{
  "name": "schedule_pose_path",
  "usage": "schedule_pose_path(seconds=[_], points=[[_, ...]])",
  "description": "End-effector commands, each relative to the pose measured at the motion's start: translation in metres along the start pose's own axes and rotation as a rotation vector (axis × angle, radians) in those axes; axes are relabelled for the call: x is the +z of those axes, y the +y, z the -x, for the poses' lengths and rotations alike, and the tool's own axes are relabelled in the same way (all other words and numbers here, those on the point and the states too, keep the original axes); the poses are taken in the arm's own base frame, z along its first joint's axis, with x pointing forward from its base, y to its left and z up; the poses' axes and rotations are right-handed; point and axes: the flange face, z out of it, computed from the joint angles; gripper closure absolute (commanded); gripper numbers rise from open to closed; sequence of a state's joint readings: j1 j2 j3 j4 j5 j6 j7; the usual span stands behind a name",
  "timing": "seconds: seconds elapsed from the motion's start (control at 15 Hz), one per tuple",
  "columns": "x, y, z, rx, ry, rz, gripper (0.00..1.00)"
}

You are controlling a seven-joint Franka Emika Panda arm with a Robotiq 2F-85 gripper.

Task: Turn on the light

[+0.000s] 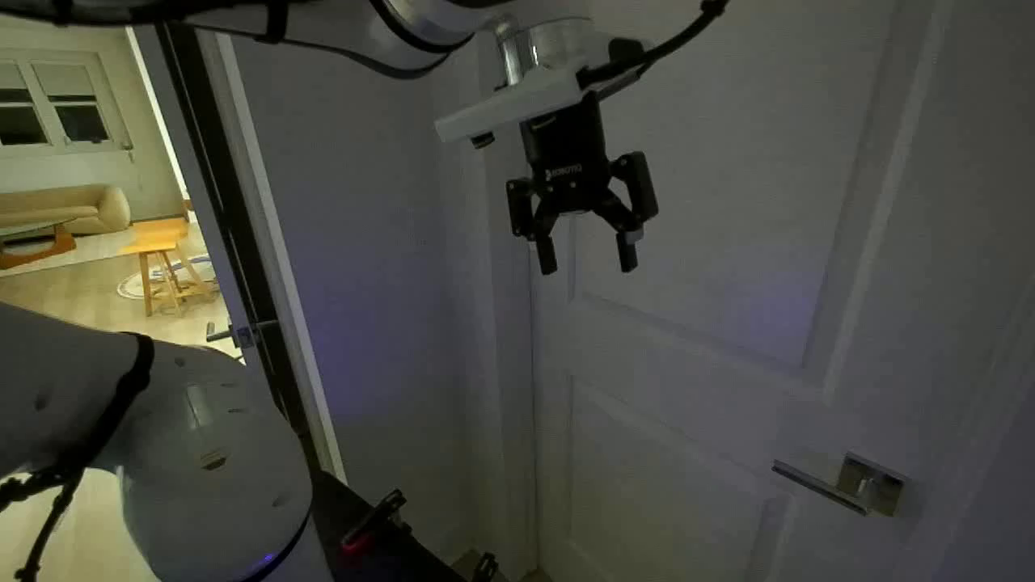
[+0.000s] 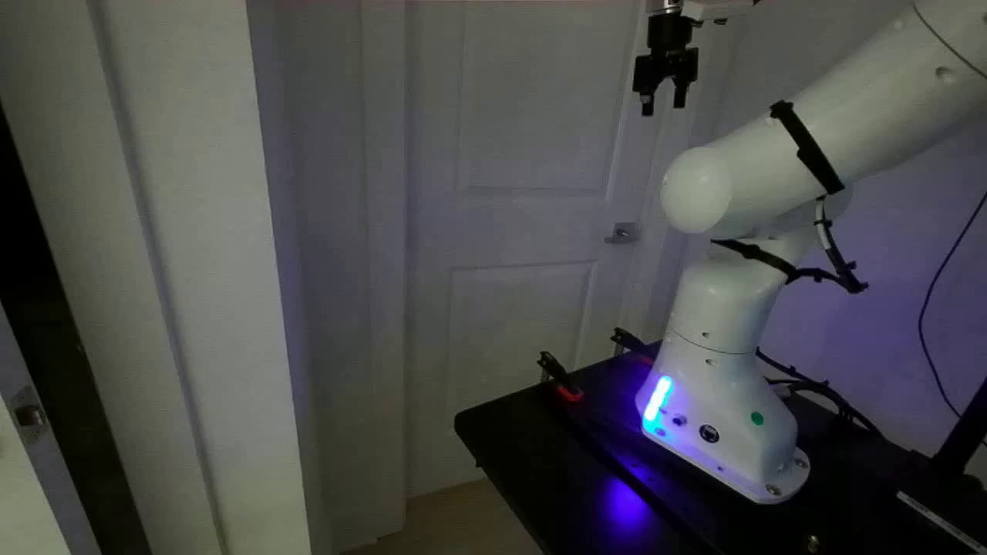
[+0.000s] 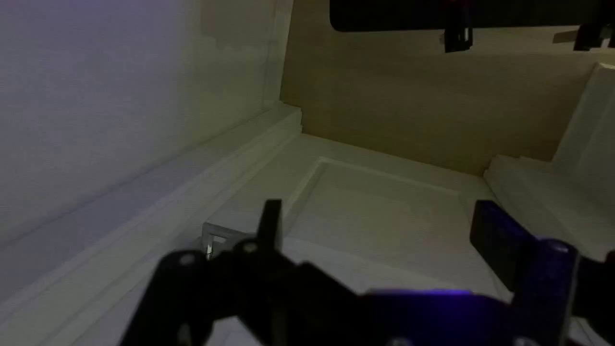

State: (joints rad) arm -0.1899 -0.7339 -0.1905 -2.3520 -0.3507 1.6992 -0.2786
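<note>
In an exterior view my black 2-fingered Robotiq claw [image 1: 588, 263] hangs tips down before a white panelled door [image 1: 687, 202], its jaws apart and nothing between them. Lower and off to the side sits a silver metal lever handle [image 1: 818, 487] on a square plate [image 1: 885, 485]; that works the door, so I should steer wide of it. The plain white wall [image 1: 364, 242] beside the door frame shows me no light switch.

In an exterior view my white base [image 2: 717, 370] with its glowing blue strip [image 2: 658, 401] stands on a black table [image 2: 524, 439]; the claw hangs high, and no switch shows here either.

In the wrist view my 2 black fingers [image 3: 270, 216] stand to either side of the door's lower panel [image 3: 384, 211], with tan floor [image 3: 408, 110] beyond. Again no switch, so I cannot say where it is.

I judge this to be the approach, with the press not yet done. Best find the switch first, moving slowly in such dimness. Then I'd bring the fingers together into 1 stiff tip, meet the switch squarely, and, if it is a rocker, push near its edge rather than its middle. A sideways push might skid off.
</note>
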Motion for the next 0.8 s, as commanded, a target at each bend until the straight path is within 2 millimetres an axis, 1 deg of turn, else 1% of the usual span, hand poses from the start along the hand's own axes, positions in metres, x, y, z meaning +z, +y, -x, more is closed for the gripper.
schedule_pose_path(seconds=[0.0,0.33,0.47,0.73], points=[[-0.001,0.0,0.0,0.0,-0.001,-0.001,0.0],[0.0,-0.001,-0.002,0.002,0.003,-0.013,0.0],[0.002,-0.006,-0.007,-0.015,0.021,-0.091,0.0],[0.01,-0.027,-0.021,-0.041,0.068,-0.323,0.0]])
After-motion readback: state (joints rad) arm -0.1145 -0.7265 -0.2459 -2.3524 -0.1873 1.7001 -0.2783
